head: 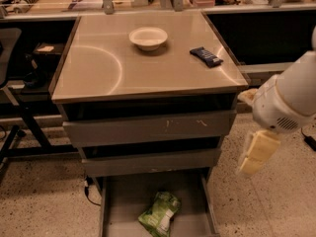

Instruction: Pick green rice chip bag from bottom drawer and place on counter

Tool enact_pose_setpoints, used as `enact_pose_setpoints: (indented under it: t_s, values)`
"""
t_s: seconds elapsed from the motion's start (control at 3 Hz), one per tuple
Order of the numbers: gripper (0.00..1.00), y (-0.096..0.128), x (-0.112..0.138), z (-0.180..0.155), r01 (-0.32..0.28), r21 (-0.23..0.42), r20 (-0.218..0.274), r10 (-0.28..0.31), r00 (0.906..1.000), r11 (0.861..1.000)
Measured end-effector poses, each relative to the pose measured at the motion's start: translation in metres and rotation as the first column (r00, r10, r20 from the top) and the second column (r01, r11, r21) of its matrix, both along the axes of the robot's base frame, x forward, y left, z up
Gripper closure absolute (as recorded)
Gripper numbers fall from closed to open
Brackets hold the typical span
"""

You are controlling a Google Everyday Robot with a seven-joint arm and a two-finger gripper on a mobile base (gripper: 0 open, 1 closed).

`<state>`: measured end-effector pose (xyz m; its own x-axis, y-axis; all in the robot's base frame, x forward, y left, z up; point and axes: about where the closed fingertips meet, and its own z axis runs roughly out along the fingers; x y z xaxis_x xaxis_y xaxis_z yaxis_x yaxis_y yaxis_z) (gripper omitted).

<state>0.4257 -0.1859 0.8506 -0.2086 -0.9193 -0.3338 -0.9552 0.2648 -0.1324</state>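
The deep grey metal bottom drawer (127,197) runs off the lower edge, so its front wall is out of view. The light-green glossy snack bag (159,214) reaches that same edge. The white robot arm (291,93) is cut by the right edge. Its pale cream gripper (254,157) hangs blurred beside the grey cabinet (148,130).
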Motion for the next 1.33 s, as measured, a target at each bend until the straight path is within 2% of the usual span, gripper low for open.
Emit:
enact_pose_setpoints:
  t_s: [0.33,0.67,1.0,1.33]
  values:
    - [0.00,0.016,0.005,-0.063,-0.012,0.047,-0.045,0.014,0.9989,0.999]
    - [0.00,0.016,0.005,-0.063,-0.012,0.047,-0.045,0.014,0.9989,0.999]
    - [0.00,0.030,0.003,-0.105,-0.042,0.055,-0.051,0.045,0.9977,0.998]
    - [0.00,0.054,0.007,-0.181,-0.108,0.106,-0.074,0.116,0.9905,0.989]
